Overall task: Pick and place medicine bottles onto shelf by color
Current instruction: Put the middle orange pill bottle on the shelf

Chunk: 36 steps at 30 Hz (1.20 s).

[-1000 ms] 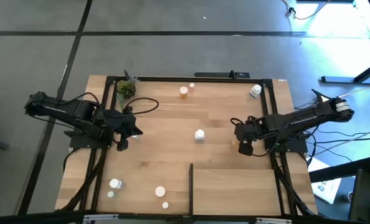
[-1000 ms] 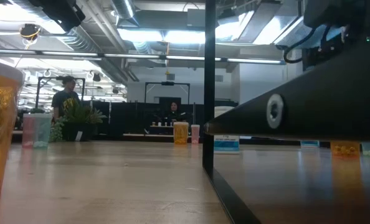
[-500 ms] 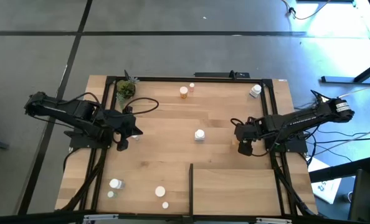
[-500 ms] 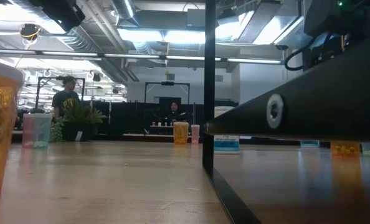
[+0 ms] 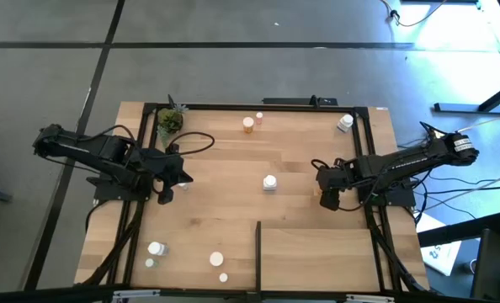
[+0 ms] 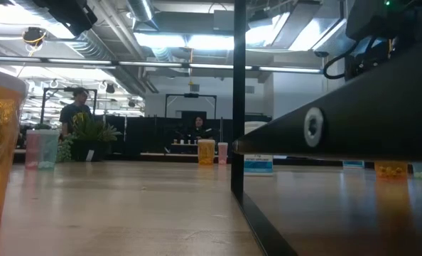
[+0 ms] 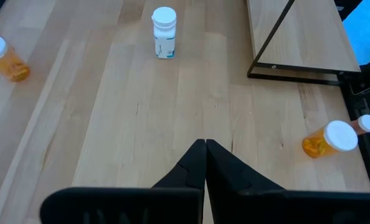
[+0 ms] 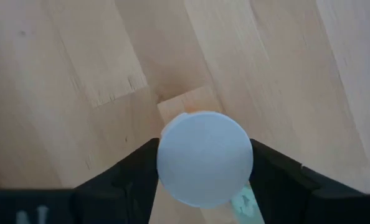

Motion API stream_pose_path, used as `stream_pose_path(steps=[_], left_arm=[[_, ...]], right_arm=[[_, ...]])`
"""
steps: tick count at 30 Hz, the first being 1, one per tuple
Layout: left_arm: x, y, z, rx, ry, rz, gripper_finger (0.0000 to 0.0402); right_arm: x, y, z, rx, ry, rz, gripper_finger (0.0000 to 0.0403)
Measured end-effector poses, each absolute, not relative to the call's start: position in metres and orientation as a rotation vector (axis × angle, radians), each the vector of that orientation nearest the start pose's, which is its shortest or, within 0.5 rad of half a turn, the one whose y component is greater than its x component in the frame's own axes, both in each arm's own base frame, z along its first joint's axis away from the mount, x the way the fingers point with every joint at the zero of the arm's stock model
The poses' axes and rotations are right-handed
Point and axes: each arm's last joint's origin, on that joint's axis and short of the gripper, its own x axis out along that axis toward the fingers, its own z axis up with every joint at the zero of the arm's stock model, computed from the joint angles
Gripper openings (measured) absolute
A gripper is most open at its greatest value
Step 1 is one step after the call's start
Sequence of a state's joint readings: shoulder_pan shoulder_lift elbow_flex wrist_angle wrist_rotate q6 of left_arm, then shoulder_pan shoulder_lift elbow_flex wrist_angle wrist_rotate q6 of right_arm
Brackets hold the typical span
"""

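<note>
An orange medicine bottle (image 5: 323, 197) with a white cap (image 8: 205, 157) stands upright on the table's right part, just beyond the shelf (image 5: 317, 257). My right gripper (image 5: 328, 199) points down over this bottle and is shut on its cap. My left gripper (image 5: 164, 197) hangs shut and empty above the table's left part; its closed fingertips (image 7: 205, 144) show in the left wrist view. A white bottle (image 5: 270, 182) stands at mid-table. The shelf is a light-wood panel with a black strip (image 5: 258, 252) along its left side. My right gripper pinches the bottle's white cap between its two fingers (image 8: 135, 177), one on each side of the cap's rim (image 8: 167, 163). The fingers come from above, pointing down. The bottle stands upright with its base on the table.
More bottles stand at the far edge (image 5: 248, 124), (image 5: 345, 123) and at the near left (image 5: 156, 249), (image 5: 216, 259). A potted plant (image 5: 170, 120) sits in the far left corner. The white bottle stands between the two arms.
My right gripper has stayed over the orange bottle while its fingers have drawn in around the cap. The bottle has not moved.
</note>
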State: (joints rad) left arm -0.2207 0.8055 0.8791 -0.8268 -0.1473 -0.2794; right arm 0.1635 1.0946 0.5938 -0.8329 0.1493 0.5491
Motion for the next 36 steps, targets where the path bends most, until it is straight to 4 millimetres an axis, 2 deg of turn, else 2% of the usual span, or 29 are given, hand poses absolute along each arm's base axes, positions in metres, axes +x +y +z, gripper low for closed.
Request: stream_pose_path(steps=[17, 25, 28, 36], left_arm=[[0.145, -0.028, 0.306, -0.129, 0.743, 0.034, 0.0000], [0.145, -0.028, 0.306, -0.123, 0.743, 0.032, 0.0000], [0.145, -0.028, 0.306, -0.047, 0.743, 0.002, 0.0000], [0.145, -0.028, 0.306, -0.028, 0.739, -0.006, 0.0000]], right_arm=[[0.166, 0.023, 0.184, 0.268, 1.251, -0.370, 0.0218], [0.175, 0.023, 0.210, 0.231, 1.200, -0.366, 0.0218], [0.175, 0.024, 0.220, 0.213, 1.217, -0.364, 0.0218], [0.174, 0.040, 0.251, 0.201, 1.210, -0.314, 0.0218]])
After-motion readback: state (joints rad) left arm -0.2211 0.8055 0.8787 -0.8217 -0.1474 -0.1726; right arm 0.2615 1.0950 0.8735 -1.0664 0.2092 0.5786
